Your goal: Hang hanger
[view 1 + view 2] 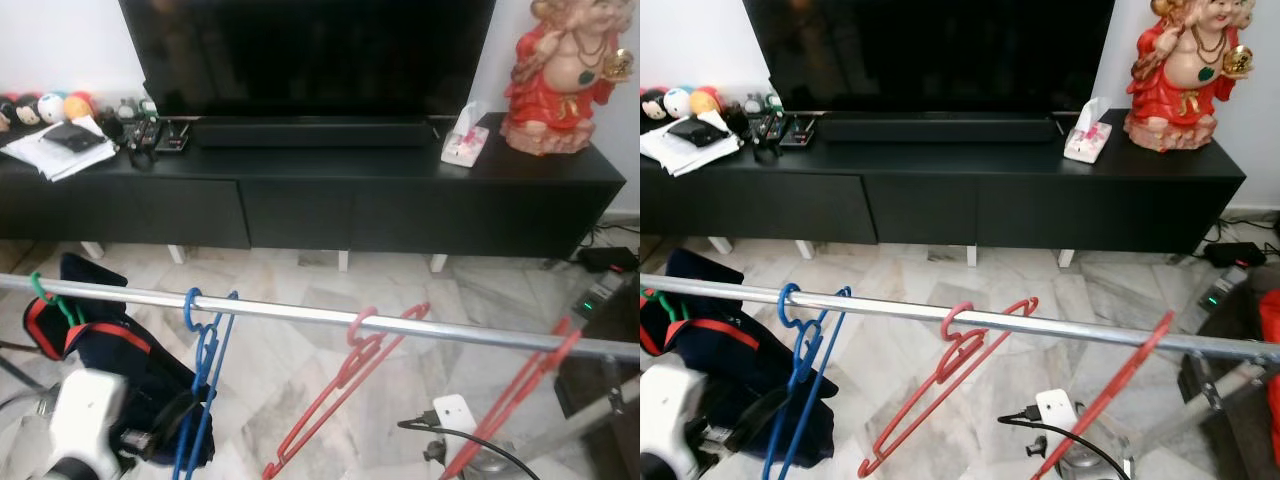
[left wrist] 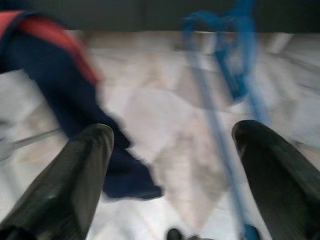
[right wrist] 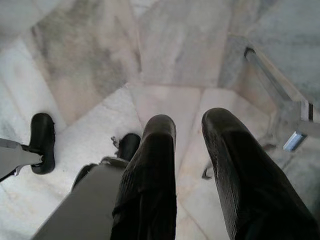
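Observation:
A silver rail (image 1: 300, 314) crosses in front of me. On it hang a green hanger (image 1: 45, 294) carrying a navy and red garment (image 1: 110, 350), a blue hanger (image 1: 205, 345), a red hanger (image 1: 350, 370) and a second red hanger (image 1: 520, 390) at the right. My left gripper (image 2: 172, 135) is low at the left (image 1: 165, 425), open, just beside the blue hanger (image 2: 220, 85), whose blurred bar runs between the fingers untouched. My right gripper (image 3: 190, 125) points down at the marble floor, shut with a narrow gap, holding nothing.
Behind the rail stands a long black TV console (image 1: 300, 195) with a TV (image 1: 310, 55), a red statue (image 1: 560, 80), a tissue box (image 1: 465, 140) and papers (image 1: 60, 150). A white plug with a cable (image 1: 455, 415) and the rack's leg (image 3: 275, 80) are on the floor.

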You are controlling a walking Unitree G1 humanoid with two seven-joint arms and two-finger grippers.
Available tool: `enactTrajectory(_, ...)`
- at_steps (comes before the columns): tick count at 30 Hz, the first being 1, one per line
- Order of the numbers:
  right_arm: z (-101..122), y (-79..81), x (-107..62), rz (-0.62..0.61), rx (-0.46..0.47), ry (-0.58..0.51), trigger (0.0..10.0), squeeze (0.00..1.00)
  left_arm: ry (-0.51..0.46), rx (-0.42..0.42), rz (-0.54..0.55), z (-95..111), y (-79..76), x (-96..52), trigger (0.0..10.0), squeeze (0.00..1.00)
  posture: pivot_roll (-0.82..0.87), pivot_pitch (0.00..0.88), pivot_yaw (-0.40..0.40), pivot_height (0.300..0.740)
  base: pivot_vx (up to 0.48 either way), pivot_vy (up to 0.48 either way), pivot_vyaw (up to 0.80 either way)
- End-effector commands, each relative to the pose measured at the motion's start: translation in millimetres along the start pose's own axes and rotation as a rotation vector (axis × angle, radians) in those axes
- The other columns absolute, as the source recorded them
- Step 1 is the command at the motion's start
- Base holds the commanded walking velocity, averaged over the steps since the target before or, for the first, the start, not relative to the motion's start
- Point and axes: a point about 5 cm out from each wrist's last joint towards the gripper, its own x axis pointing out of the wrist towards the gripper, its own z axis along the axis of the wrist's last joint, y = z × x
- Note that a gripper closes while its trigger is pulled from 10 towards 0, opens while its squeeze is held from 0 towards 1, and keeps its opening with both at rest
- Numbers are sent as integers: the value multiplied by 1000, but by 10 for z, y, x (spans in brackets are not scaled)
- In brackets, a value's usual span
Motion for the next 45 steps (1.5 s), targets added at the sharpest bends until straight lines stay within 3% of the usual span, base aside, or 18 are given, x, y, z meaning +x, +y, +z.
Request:
enactTrajectory(1,9,24,3,8,-6,0,10000,0,8,-12,62,-76,65,-38,10000,769,-3,0,17,740,0,0,0)
enactTrajectory(2,10,24,3,9,-8,-1,10000,0,-2,-53,83,-154,72,-86,10000,204,-1,0,16,740,0,0,0)
enactTrajectory(4,8,24,3,9,-9,-1,10000,0,-12,-78,99,-183,77,-96,10000,176,2,0,16,740,0,0,0)
enactTrajectory(5,7,22,3,9,-10,0,10000,0,-14,-102,124,-245,84,-117,10000,0,-1,0,16,740,0,0,0)
enactTrajectory(7,8,22,2,9,-11,0,10000,0,-12,-101,126,-263,81,-121,10000,0,-1,0,16,740,0,0,0)
enactTrajectory(8,6,23,3,9,-11,0,10000,0,17,-114,143,-363,75,-104,10000,0,1,0,18,740,0,0,0)
enactTrajectory(12,2,31,4,11,-13,0,10000,0,175,-29,164,-703,67,0,10000,0,-1,0,20,740,0,0,0)
enactTrajectory(14,-4,43,5,11,-10,0,10000,0,295,-6,172,-1039,34,176,10000,0,-15,0,27,740,0,0,0)
enactTrajectory(15,-4,43,5,11,-10,0,10000,0,295,-6,172,-1039,34,176,10000,0,-15,0,27,740,0,0,0)
enactTrajectory(17,-13,50,7,5,-2,-1,10000,0,367,42,145,-1277,-48,389,10000,0,-24,0,33,740,0,0,0)
enactTrajectory(19,-18,53,7,2,2,-1,10000,0,389,50,133,-1373,-96,503,10000,0,-34,0,38,740,0,0,0)
enactTrajectory(30,-36,61,8,-6,22,-2,10000,0,420,64,136,-1541,-168,779,10000,0,-46,0,44,740,0,0,0)
enactTrajectory(34,-62,75,10,-9,29,4,10000,0,460,48,150,-1556,-271,1045,10000,0,-69,0,56,740,0,0,0)
enactTrajectory(45,-67,77,10,-8,31,3,10000,0,465,43,160,-1558,-274,1065,10000,0,-74,0,58,740,0,0,0)
